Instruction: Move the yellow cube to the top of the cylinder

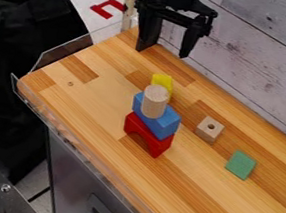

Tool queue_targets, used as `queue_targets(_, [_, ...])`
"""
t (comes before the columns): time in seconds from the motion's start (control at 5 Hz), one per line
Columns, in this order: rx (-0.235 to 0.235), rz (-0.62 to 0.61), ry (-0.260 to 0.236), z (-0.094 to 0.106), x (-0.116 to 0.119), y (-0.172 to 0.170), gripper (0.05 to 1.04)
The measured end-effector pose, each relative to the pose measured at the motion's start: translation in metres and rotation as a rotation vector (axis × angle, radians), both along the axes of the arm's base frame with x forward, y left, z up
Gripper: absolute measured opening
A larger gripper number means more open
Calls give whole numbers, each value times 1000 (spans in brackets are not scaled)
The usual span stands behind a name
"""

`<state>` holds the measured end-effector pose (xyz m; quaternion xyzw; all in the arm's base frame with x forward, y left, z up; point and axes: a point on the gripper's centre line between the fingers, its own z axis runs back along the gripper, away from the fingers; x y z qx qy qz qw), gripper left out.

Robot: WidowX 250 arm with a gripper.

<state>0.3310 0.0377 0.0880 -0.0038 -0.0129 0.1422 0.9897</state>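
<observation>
The yellow cube (162,79) is located directly behind the cylinder (155,101) in the camera view, partly hidden by it; contact between the two cannot be determined. The cylinder stands upright on the blue block (163,124), which rests on the red arch (144,133). The arch stands on the table (209,199). The gripper (162,53) hangs beyond the cube, near the table's far edge, fingers spread, gap unoccupied. To the right of the stack are the wooden block (210,129), its hole facing up, and the green block (240,164).
</observation>
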Motion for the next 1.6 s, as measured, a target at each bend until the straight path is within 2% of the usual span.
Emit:
queue_targets(0.2, [-5, 3, 44, -13, -4, 0, 999])
queue_targets(0.4, [4, 90, 27, -15, -1, 1, 999])
queue_targets(0.6, [-23, 187, 2, -23, -1, -3, 999])
queue_targets(1.0, [-41, 289, 6, -41, 2, -5, 999])
queue_targets(1.2, [-23, 307, 74, -64, -3, -3, 999])
queue_targets(1.4, [-15, 305, 106, -78, -2, -3, 999])
queue_targets(1.6, [-8, 307, 126, -84, -3, -2, 950])
